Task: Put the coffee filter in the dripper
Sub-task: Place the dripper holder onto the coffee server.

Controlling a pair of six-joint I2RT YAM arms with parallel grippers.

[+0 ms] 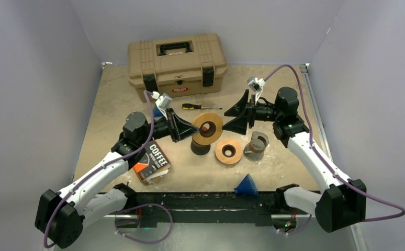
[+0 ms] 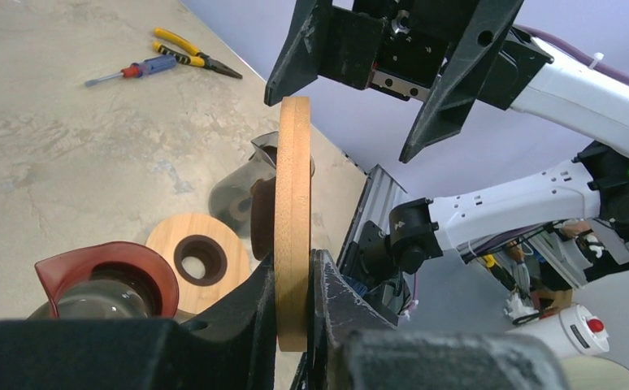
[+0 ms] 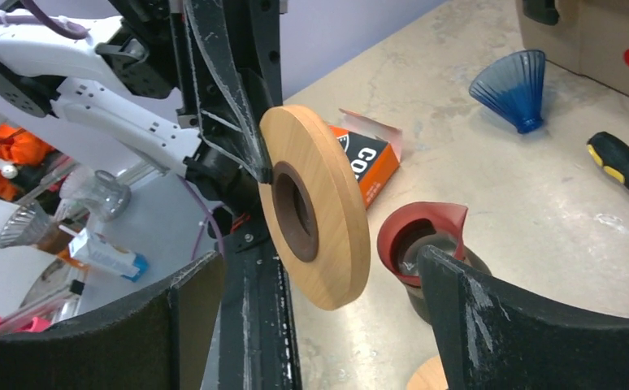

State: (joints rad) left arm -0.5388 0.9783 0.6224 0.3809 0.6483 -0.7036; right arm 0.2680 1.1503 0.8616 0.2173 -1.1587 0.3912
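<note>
My left gripper (image 1: 195,129) is shut on the edge of a wooden ring (image 1: 208,128) and holds it upright above a dark carafe with a red rim (image 1: 200,147). The ring stands between the fingers in the left wrist view (image 2: 292,187). My right gripper (image 1: 235,114) is open and empty, facing the ring (image 3: 327,219) from the right without touching it. The blue fluted dripper (image 1: 246,184) lies near the front edge. The orange and black coffee filter box (image 1: 152,162) lies front left. No loose filter shows.
A second wooden ring (image 1: 228,151) lies flat beside a grey cup (image 1: 256,145). A tan toolbox (image 1: 177,61) stands at the back, with a screwdriver (image 1: 200,106) in front of it. Pliers (image 2: 189,57) lie further off.
</note>
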